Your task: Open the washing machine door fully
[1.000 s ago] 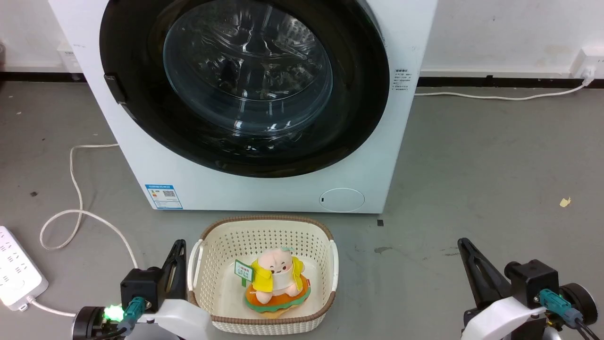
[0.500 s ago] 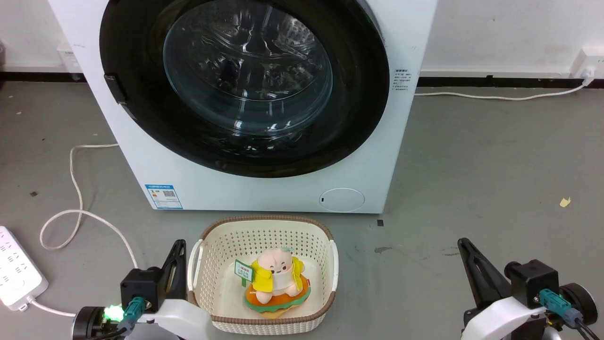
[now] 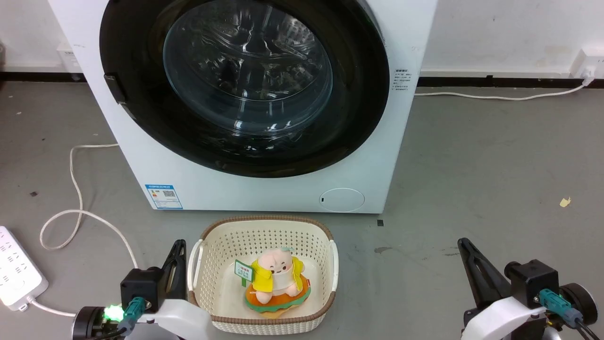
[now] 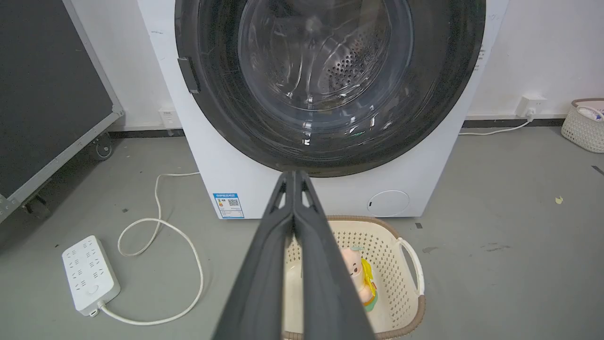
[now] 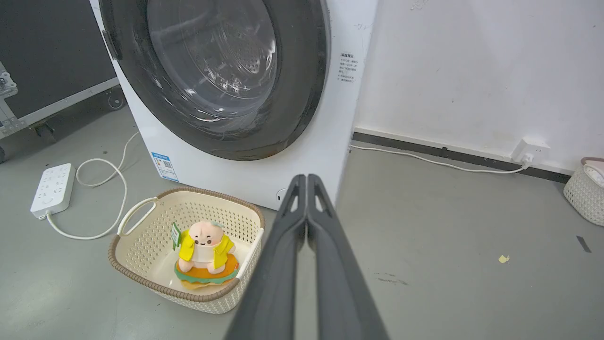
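While both arms sat low at the near edge of the head view, the left gripper (image 3: 179, 245) had its two dark fingers pressed together on nothing. The right gripper (image 3: 463, 243) was the same: fingers together, empty. Both pointed toward the machine and touched nothing.

- Left gripper: just beside the left handle of a cream perforated basket (image 3: 264, 220) with a brown rim.
- Basket: on the floor between the two grippers, nearer the left one, directly in front of the machine's base and below the door's lower arc. A plush toy (image 3: 276, 278) in a yellow jacket sat in it, with a small green sign at its side.
- Right gripper: over bare grey floor, well apart from the basket.
- The washing machine door (image 3: 245, 80): shut flat against the white front of the washing machine (image 3: 264, 193), nearly as wide as the cabinet. Steel drum visible through the glass bowl. A dark handle tab (image 3: 114, 88) sat on the door's left rim.
- Small round service flap (image 3: 341, 199) at the cabinet's lower right; blue label (image 3: 163, 196) at lower left.
- Left of the machine: white power strip (image 3: 16, 274) with looped cable (image 3: 71, 217), and a black panel on castors (image 4: 47, 94).
- Right of the machine: wall socket (image 5: 531, 150) and a second basket (image 5: 583, 193).
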